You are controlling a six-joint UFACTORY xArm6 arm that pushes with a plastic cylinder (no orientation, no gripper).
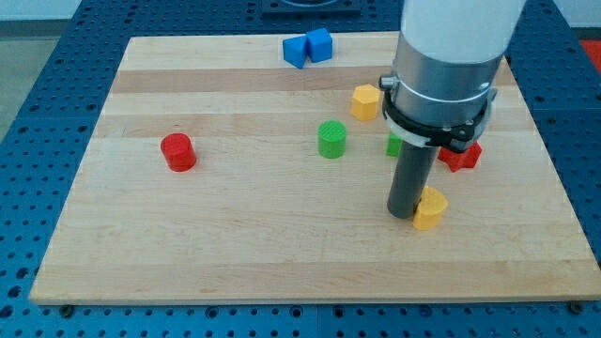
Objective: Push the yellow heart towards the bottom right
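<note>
One upright dark rod descends from the arm to the counter (235,244). My tip (404,214) touches the yellow heart (431,208) on its left; no hand exists here to be apart or together.

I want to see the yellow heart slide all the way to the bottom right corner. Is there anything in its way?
Nothing visible is in the way. My tip is right against the yellow heart on its left side, with no block between them. From the heart to the board's bottom right corner there is only bare wood. The red block sits above, off that path.
</note>
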